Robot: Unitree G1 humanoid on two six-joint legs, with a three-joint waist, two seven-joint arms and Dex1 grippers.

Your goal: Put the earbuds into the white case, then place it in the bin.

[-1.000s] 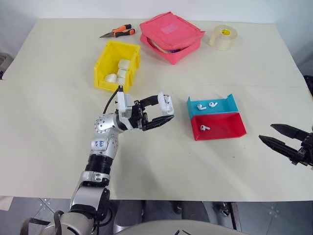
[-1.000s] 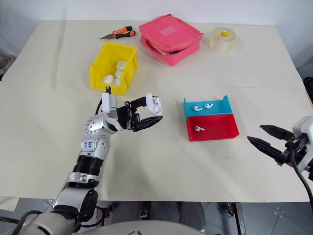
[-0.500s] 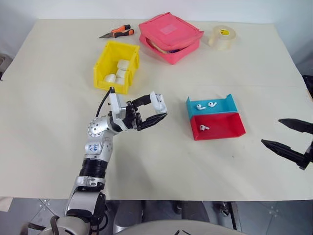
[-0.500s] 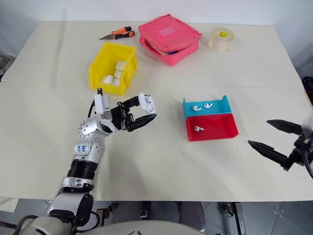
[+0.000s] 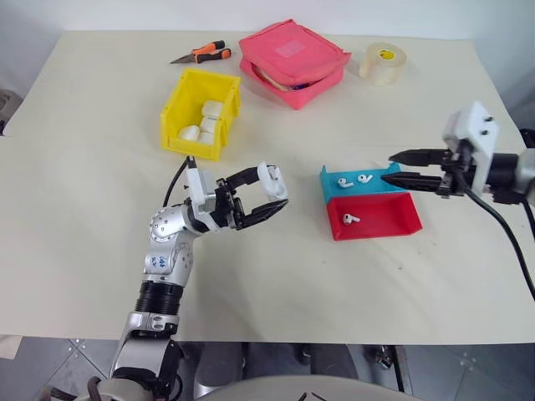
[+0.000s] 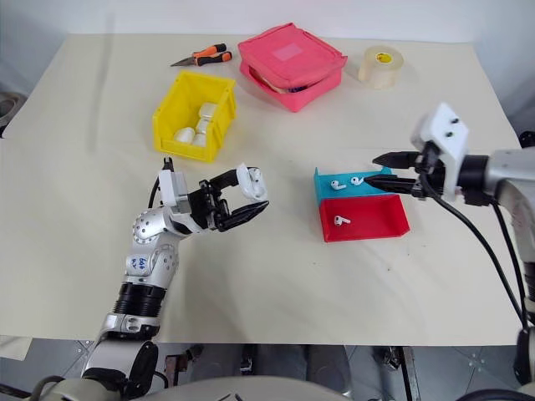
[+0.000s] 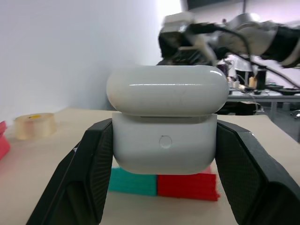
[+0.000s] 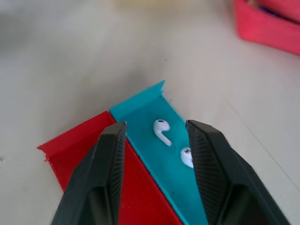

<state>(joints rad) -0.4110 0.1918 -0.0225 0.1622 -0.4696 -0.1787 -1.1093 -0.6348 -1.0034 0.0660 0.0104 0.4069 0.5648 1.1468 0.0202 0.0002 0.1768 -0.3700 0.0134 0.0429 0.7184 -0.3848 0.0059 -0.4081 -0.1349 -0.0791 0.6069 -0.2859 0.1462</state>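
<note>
Gripping the white case [image 5: 272, 179] mid-table, the left gripper [image 5: 269, 190] has bare tabletop around it; right gripper [image 5: 399, 166], jaws apart, hangs over the blue tray's [image 5: 383, 184] right edge, earbuds [image 5: 354, 180] inside.

Cream table [image 5: 100, 217], white wall [image 7: 70, 51] behind, grey tiled floor [image 5: 50, 355] below

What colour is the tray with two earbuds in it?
Blue-green, a teal tray next to the red tray. The right wrist view shows it best.
</note>
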